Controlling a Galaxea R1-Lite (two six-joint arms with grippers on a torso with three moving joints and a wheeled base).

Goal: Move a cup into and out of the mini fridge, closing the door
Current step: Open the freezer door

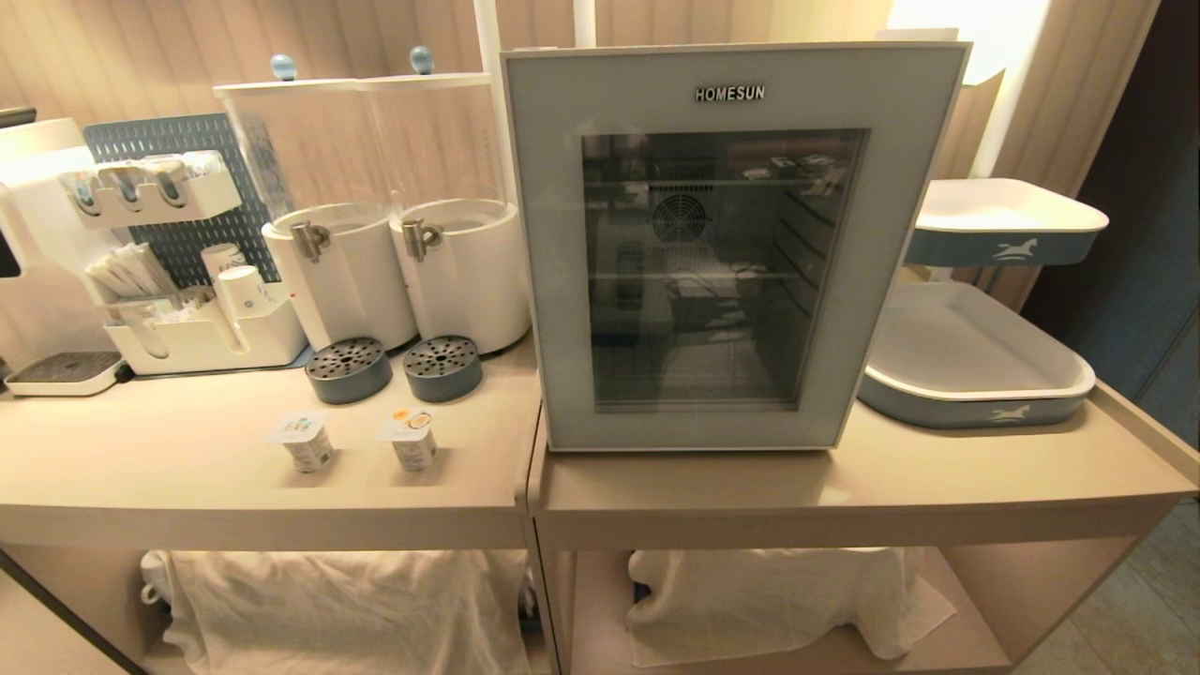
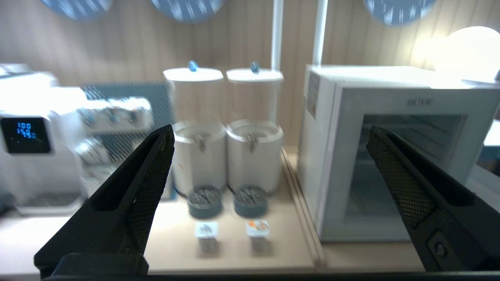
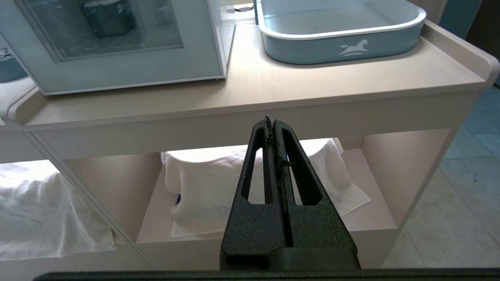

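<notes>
On the right-hand counter (image 1: 844,487) we see the mini fridge (image 1: 736,244), its door (image 1: 731,103) shut. At eight o'clock from it stand two small sealed cups (image 1: 305,441), side by side. Our left gripper (image 2: 269,156) hangs before the counter, jaws spread wide and empty. Our right gripper (image 3: 272,128) sits low by the shelf, fingers pressed together, holding nothing.

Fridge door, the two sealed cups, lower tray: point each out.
fridge door (image 1: 731,272), head view, centre of the dark glass window.
left cup (image 1: 305,441), head view, foil lid.
right cup (image 1: 411,438), head view, foil lid.
lower tray (image 1: 1008,412), head view, blue front wall by the horse logo.
</notes>
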